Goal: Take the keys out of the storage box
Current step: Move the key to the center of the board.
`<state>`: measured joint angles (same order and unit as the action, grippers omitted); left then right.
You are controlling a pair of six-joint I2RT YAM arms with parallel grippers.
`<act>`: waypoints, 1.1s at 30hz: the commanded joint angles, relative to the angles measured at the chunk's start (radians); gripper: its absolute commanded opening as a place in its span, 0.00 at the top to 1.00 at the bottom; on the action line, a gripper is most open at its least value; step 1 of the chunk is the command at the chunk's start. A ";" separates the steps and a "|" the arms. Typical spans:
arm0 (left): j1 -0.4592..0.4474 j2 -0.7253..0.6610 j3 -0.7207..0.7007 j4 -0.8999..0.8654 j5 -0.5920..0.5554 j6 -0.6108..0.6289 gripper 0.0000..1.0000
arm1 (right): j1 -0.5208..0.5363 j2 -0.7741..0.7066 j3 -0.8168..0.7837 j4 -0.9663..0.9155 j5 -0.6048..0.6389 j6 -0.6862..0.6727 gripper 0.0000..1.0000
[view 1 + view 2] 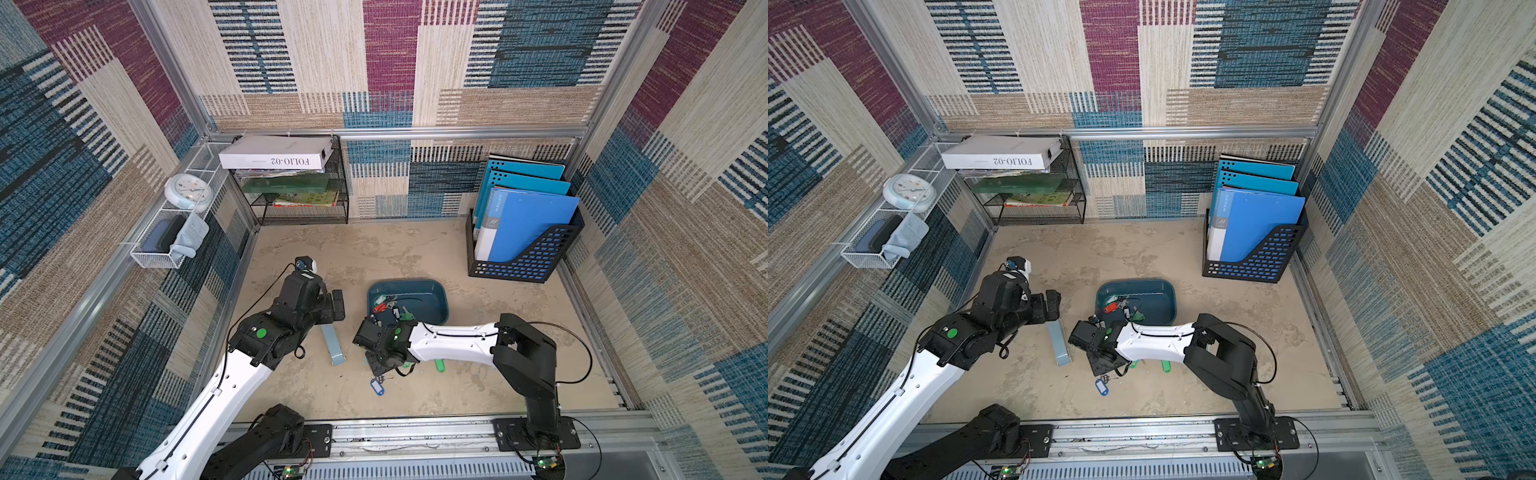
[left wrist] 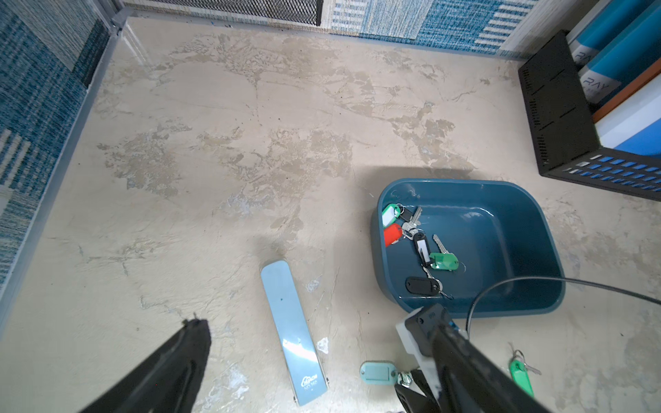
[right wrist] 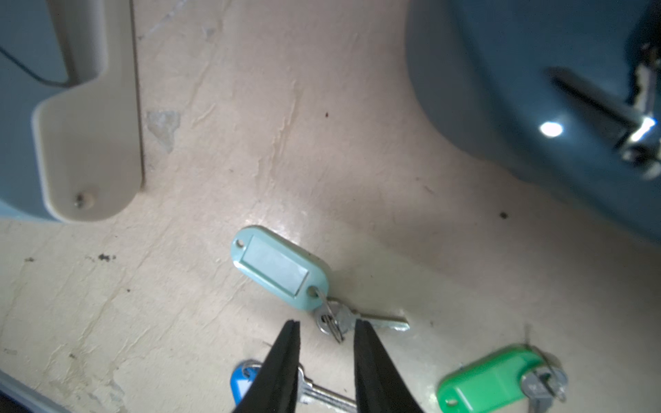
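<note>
The storage box [image 2: 500,232], a dark teal tray, sits mid-table in both top views [image 1: 432,291] [image 1: 1142,286]. Several keys lie in it: a red tag [image 2: 392,234], a green tag [image 2: 443,260] and a black tag [image 2: 420,286] among them. Four keys lie on the table outside it: pale teal [image 3: 280,268], blue [image 3: 241,382] and two green [image 3: 493,379]. My right gripper [image 3: 327,323] hangs open just over the pale teal key's ring, holding nothing. My left gripper [image 1: 338,305] stands wide open and empty, left of the box.
A long pale blue case [image 1: 333,345] lies on the table between the two arms. A black file holder with blue folders [image 1: 523,257] stands at the back right. At the back left are a black mesh rack [image 1: 303,195] and a white wire basket [image 1: 166,245].
</note>
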<state>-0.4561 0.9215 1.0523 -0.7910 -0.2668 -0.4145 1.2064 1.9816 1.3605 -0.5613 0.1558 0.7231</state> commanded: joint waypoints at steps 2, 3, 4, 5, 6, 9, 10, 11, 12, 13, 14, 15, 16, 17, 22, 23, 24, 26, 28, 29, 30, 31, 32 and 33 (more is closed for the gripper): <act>0.000 -0.038 -0.009 -0.025 -0.059 0.017 0.01 | -0.005 0.021 0.015 -0.018 0.016 -0.005 0.76; 0.000 -0.048 -0.012 -0.025 -0.064 0.019 0.01 | -0.008 0.024 0.018 -0.019 0.020 -0.005 0.78; 0.000 -0.058 -0.015 -0.025 -0.070 0.022 0.01 | -0.011 0.027 0.019 -0.018 0.025 -0.006 0.79; 0.000 -0.065 -0.018 -0.025 -0.073 0.022 0.01 | -0.015 0.030 0.021 -0.018 0.027 -0.008 0.81; 0.000 -0.074 -0.020 -0.025 -0.076 0.023 0.01 | -0.018 0.033 0.024 -0.017 0.031 -0.010 0.82; 0.000 -0.085 -0.026 -0.023 -0.081 0.023 0.01 | -0.027 0.042 0.033 -0.013 0.038 -0.019 0.88; 0.000 -0.087 -0.026 -0.021 -0.081 0.022 0.01 | -0.028 0.048 0.038 -0.014 0.042 -0.024 0.88; 0.000 -0.087 -0.026 -0.022 -0.081 0.022 0.01 | -0.031 0.053 0.045 -0.013 0.045 -0.029 0.89; 0.000 -0.087 -0.026 -0.022 -0.081 0.023 0.01 | -0.034 0.059 0.052 -0.014 0.046 -0.034 0.89; 0.000 -0.087 -0.026 -0.023 -0.081 0.024 0.01 | -0.036 0.063 0.058 -0.019 0.050 -0.036 0.89; 0.000 -0.087 -0.026 -0.021 -0.081 0.023 0.01 | -0.037 0.065 0.061 -0.022 0.051 -0.036 0.89; 0.000 -0.087 -0.026 -0.022 -0.081 0.024 0.01 | -0.038 0.063 0.064 -0.025 0.050 -0.041 0.89; 0.000 -0.087 -0.026 -0.022 -0.080 0.025 0.01 | -0.038 0.057 0.064 -0.028 0.050 -0.043 0.89; 0.000 -0.086 -0.026 -0.020 -0.078 0.025 0.01 | -0.038 0.047 0.062 -0.030 0.053 -0.042 0.89; 0.001 -0.079 -0.026 -0.016 -0.071 0.027 0.01 | -0.030 -0.054 0.052 -0.050 0.073 -0.053 0.61; 0.002 -0.077 -0.026 -0.017 -0.071 0.025 0.01 | -0.027 -0.084 0.046 -0.053 0.073 -0.054 0.54; 0.002 -0.076 -0.026 -0.016 -0.071 0.026 0.01 | -0.022 -0.118 0.036 -0.057 0.071 -0.045 0.50; 0.002 -0.075 -0.027 -0.016 -0.069 0.027 0.01 | -0.012 -0.170 0.002 -0.065 0.072 -0.015 0.48; 0.004 -0.070 -0.026 -0.015 -0.068 0.027 0.01 | -0.008 -0.212 -0.054 -0.098 0.092 0.040 0.47; 0.004 -0.069 -0.026 -0.016 -0.068 0.027 0.01 | -0.008 -0.237 -0.099 -0.113 0.105 0.070 0.47; 0.004 -0.068 -0.026 -0.015 -0.066 0.026 0.01 | -0.010 -0.259 -0.146 -0.118 0.119 0.098 0.46; 0.004 -0.067 -0.028 -0.013 -0.065 0.025 0.01 | -0.010 -0.277 -0.187 -0.116 0.129 0.123 0.46; 0.005 -0.067 -0.028 -0.010 -0.061 0.027 0.01 | -0.015 -0.293 -0.228 -0.107 0.134 0.145 0.46; 0.006 -0.066 -0.028 -0.009 -0.058 0.027 0.01 | -0.021 -0.304 -0.260 -0.091 0.131 0.158 0.46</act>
<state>-0.4530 0.8539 1.0256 -0.8154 -0.3367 -0.3931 1.1931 1.7046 1.1622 -0.6292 0.2508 0.7933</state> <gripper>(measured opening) 0.991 0.542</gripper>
